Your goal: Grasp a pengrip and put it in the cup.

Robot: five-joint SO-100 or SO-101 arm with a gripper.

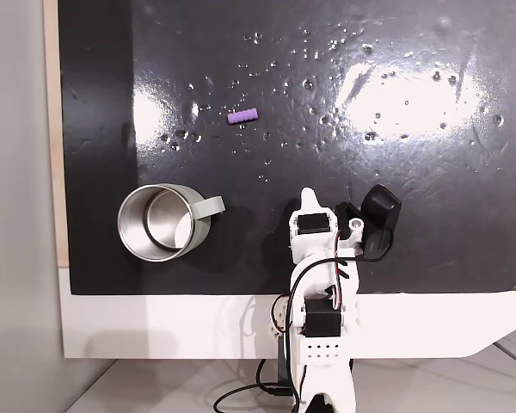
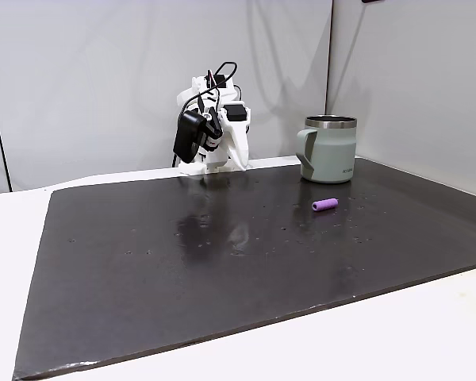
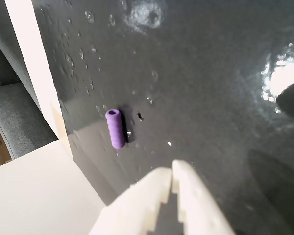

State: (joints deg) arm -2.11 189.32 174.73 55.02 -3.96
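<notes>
Dark counter (image 1: 413,224): pengrip (image 1: 242,116) lies loose, well apart from the cup (image 1: 159,222); my hand (image 3: 172,180) is clenched, empty (nothing grasped yet, whole task remains).

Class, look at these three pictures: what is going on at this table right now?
A small white robot arm sits folded at the edge of a black mat. Its gripper is shut and holds nothing. The purple pengrip lies alone on the mat, untouched, out ahead of the gripper. The steel cup stands upright and apart from the pengrip, and looks empty in a fixed view from above. So the pick-up has not begun.
</notes>
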